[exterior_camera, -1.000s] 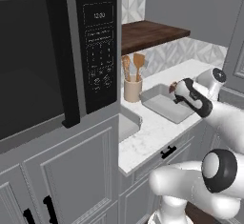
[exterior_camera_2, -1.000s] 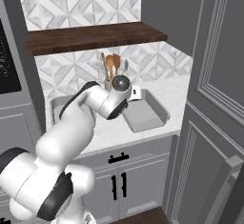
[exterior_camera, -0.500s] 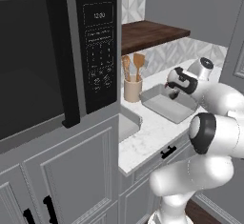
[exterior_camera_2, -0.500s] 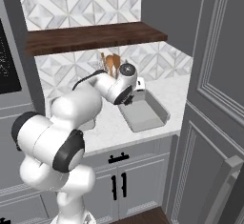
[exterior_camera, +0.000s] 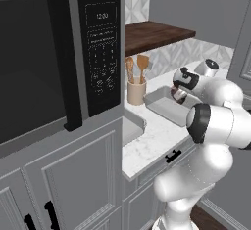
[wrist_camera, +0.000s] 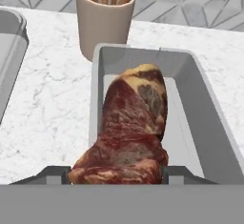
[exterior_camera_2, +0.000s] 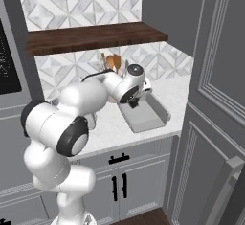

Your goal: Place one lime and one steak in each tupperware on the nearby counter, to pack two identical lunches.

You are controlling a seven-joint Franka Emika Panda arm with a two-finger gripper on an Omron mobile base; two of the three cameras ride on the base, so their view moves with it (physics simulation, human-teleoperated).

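Note:
My gripper (wrist_camera: 116,173) is shut on the steak (wrist_camera: 131,127), a dark red-brown slab that sticks out forward from between the fingers. It hangs over a light-grey tupperware (wrist_camera: 209,137) lying on the white marble counter (wrist_camera: 52,104); nothing else shows in the visible part of that tray. From the left base view the gripper (exterior_camera: 179,95) is above this tupperware (exterior_camera: 164,107); the right base view shows the gripper (exterior_camera_2: 133,102) over the tray (exterior_camera_2: 149,118). A second tupperware (wrist_camera: 10,51) lies to the left, also visible as (exterior_camera: 131,125). No lime is in view.
A beige cup of wooden utensils (wrist_camera: 102,20) stands just behind the tray, against the patterned backsplash. A dark wooden shelf (exterior_camera_2: 91,35) hangs above the counter. A black microwave (exterior_camera: 63,53) stands at the left and a tall grey cabinet (exterior_camera_2: 215,75) at the right.
The arm has folded, its elbow rising up. The gripper, still holding the steak, has shifted slightly left over the right tupperware.

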